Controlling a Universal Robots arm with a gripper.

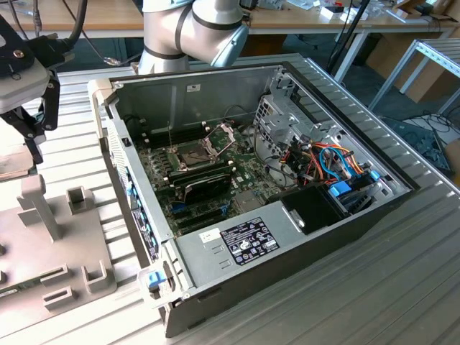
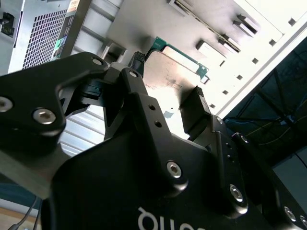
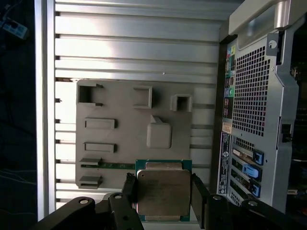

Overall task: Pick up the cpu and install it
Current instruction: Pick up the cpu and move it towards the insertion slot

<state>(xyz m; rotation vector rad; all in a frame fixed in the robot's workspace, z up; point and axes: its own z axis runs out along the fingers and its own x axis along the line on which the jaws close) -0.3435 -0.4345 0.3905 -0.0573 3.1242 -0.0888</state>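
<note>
Your end effector (image 3: 163,186) is clamped on the cpu (image 3: 163,194) by two opposite edges; it's probably light, stiff, fragile underneath.

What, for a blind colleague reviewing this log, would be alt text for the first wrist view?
The gripper holds the cpu, a square silver-topped chip, between its two black fingers above a grey fixture tray on a ribbed metal table. The perforated back of a computer case stands beside the tray.
</note>
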